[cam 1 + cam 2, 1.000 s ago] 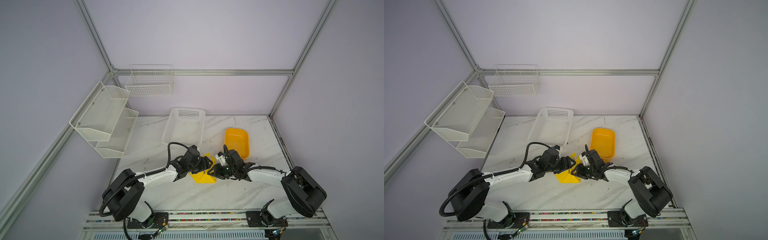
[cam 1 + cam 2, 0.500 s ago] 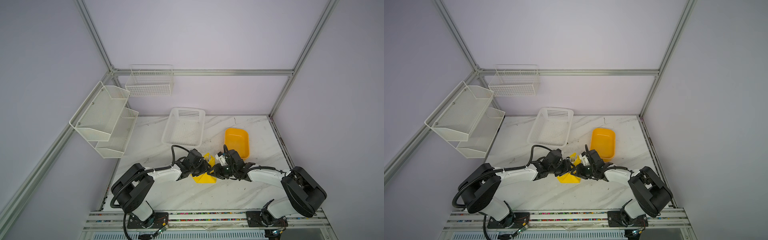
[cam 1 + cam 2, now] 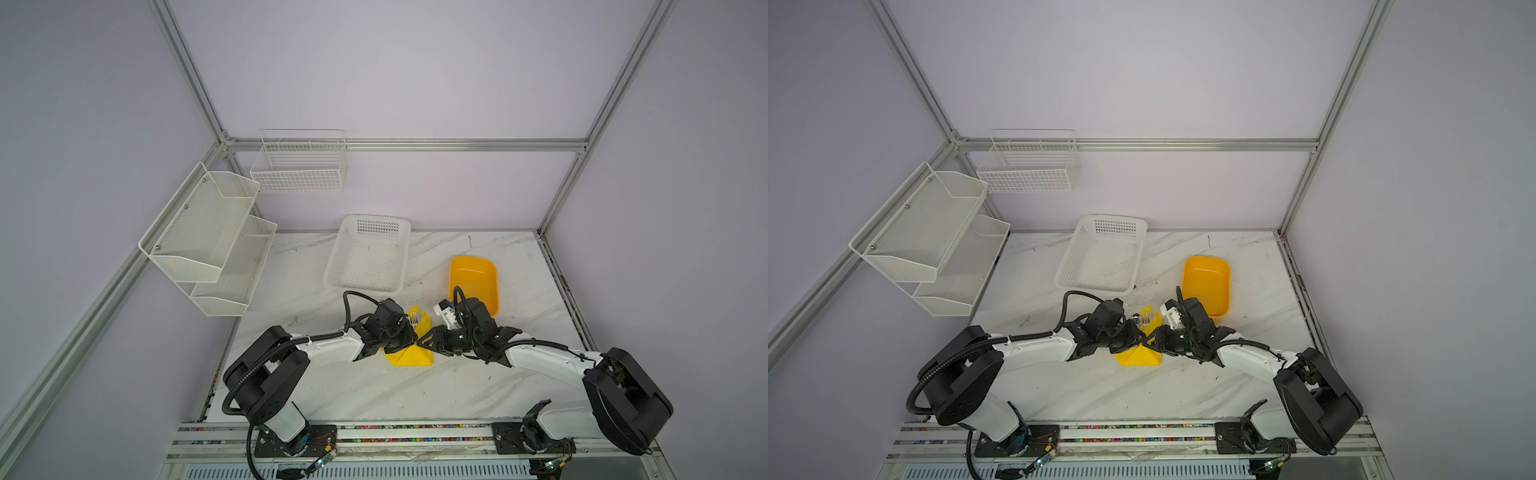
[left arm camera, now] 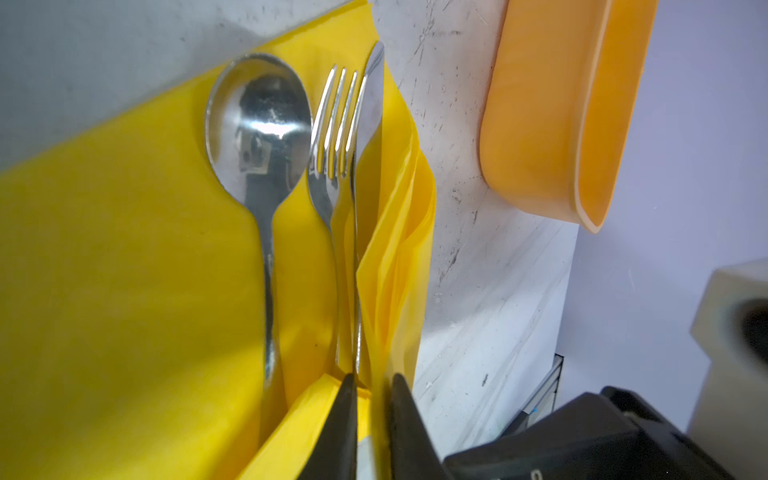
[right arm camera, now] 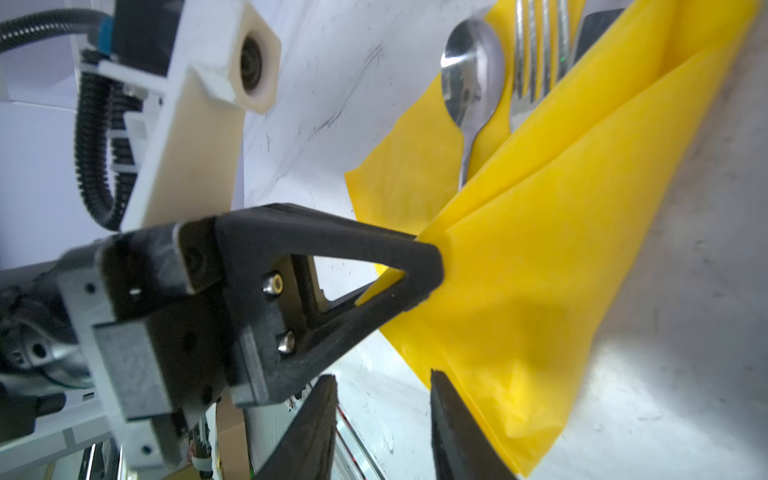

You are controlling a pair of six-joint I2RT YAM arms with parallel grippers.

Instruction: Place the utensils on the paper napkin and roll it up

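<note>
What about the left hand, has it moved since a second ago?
Yes. Against the still white basket in both top views, the left hand moved down slightly, and it closed on the napkin.

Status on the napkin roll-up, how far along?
Done: shiny silver metal spoon, fork and knife lie on the thin yellow paper napkin. In hand: left gripper pinches a raised fold beside the knife; right gripper open alongside. Remaining: the roll itself.
</note>
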